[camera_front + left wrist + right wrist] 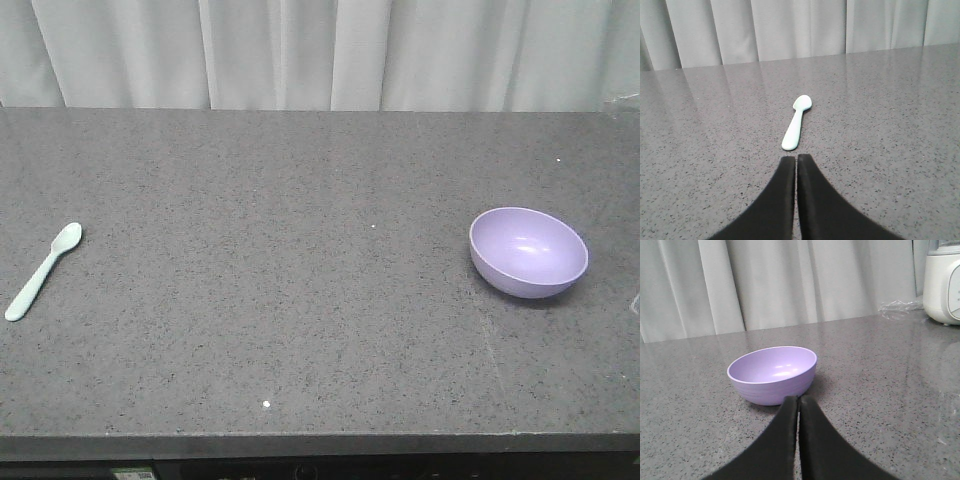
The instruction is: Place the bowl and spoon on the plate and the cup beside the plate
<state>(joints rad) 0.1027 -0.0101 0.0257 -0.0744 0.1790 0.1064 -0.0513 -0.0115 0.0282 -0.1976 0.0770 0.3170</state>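
- Front view: shows the spoon (pixel 42 271) lying flat at the far left of the grey counter (pixel 300 330) and the bowl (pixel 528 252) upright at the far right, well apart. Shows no plate and no cup, so offers nowhere to set either down.
- Left wrist view: looks past the left gripper (pixel 796 158), pressed together and empty, at the spoon's handle end just ahead. Would likely skid the thin spoon along the smooth stone if pushed forward unopened.
- Right wrist view: puts the right gripper (pixel 799 399), likewise closed on nothing, just before the bowl. Could shove or tip it by nudging its wall. Catches a white appliance (pixel 942 282) and crumpled plastic film (pixel 897 306) far right near the curtain (pixel 765 285), off the path.
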